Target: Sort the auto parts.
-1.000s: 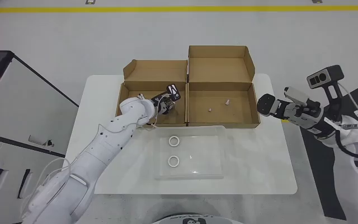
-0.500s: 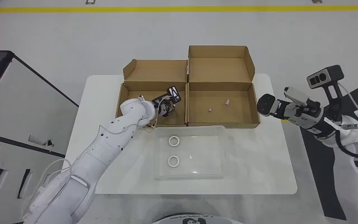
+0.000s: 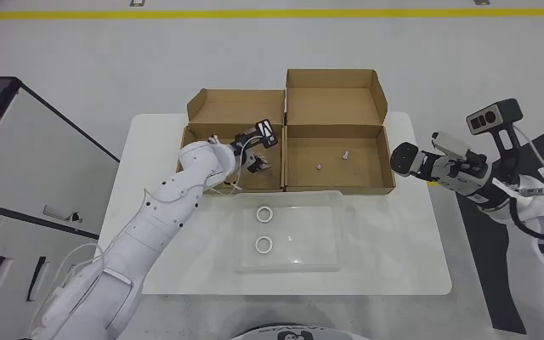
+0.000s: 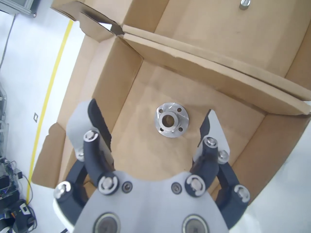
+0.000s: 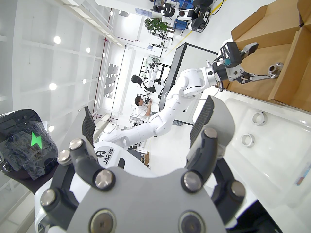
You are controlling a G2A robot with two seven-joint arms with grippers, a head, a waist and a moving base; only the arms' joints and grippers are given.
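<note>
Left pincer [image 4: 151, 112] spread wide over flange [image 4: 172, 122] laid in left box [image 4: 116, 73]; flange could be clipped if pincer is raised askew. Right pincer [image 5: 148, 106] wide, empty

Bright, even light comes from round white ceiling lamps [image 5: 57, 39], which flare in the right wrist view. The shiny round metal flange [image 4: 172, 123] glints; shadows inside the brown cardboard box [image 4: 136, 103] are soft.

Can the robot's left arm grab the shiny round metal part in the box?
Probably yes. The left gripper hangs open right over the metal flange, which lies alone on the floor of the open-topped cardboard box, with nothing between them.
</note>
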